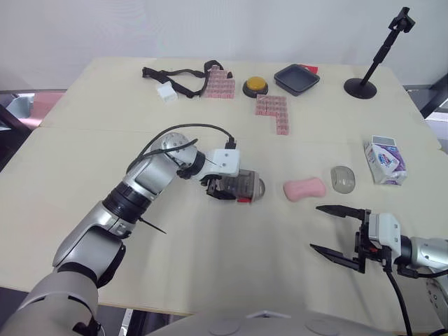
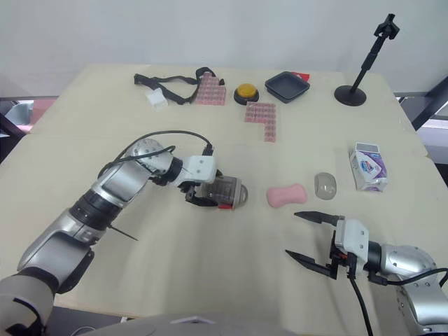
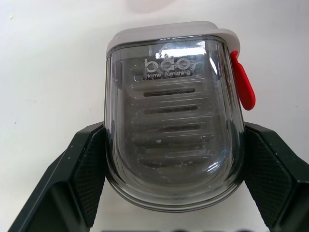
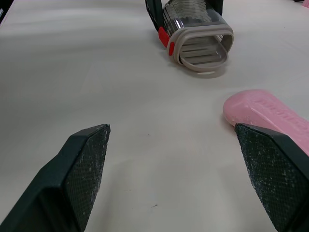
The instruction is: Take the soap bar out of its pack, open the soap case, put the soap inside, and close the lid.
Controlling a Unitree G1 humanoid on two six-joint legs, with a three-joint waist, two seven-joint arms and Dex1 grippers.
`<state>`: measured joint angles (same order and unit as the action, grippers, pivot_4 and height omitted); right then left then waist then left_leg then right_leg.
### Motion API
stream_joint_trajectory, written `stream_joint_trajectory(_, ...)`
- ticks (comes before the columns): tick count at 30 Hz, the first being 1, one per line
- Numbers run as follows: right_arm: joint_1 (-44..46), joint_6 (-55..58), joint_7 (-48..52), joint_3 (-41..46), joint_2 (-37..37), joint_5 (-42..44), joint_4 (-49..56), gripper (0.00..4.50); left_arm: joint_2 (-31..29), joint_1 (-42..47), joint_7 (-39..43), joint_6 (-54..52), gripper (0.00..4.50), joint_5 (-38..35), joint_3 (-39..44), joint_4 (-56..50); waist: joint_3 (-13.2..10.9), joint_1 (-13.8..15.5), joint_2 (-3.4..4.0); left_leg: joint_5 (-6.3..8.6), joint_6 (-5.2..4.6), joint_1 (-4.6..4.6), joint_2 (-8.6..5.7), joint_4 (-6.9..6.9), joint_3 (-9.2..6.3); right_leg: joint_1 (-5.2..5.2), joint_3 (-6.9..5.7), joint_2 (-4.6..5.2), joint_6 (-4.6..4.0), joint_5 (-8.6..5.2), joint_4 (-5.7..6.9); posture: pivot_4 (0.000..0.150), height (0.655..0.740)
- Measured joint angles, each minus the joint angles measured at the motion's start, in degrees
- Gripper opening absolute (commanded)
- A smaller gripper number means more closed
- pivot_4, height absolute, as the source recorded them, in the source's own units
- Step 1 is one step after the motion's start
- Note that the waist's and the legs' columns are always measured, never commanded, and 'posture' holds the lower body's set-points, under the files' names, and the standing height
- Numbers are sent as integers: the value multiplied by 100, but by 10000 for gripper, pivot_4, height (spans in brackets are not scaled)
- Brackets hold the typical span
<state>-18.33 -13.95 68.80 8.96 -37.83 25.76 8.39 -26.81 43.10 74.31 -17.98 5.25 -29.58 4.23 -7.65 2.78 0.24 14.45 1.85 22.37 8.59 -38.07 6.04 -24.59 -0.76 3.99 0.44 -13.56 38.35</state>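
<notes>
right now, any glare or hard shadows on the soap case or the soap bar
Left wrist view: white glare streaks across the clear soap case near its logo, slats still readable. Right wrist view: pink soap bar evenly lit, just a faint soft shadow under the case's rim.

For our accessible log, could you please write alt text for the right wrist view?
The open right gripper frames a pale table, with the bare pink soap bar just ahead. Farther off, the left gripper holds the soap case, open end toward the camera.
</notes>
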Motion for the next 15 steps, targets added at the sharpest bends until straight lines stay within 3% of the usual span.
stream_joint_trajectory(15, 24, 0, -14, -14, 0, -100, -6, 44432, -110, 322, 76, -515, 34622, 186, -200, -516, 0, 3, 0, 0, 0, 3, 0, 0, 0, 0, -1, 0, 0, 0, -2, 1500, 7338)
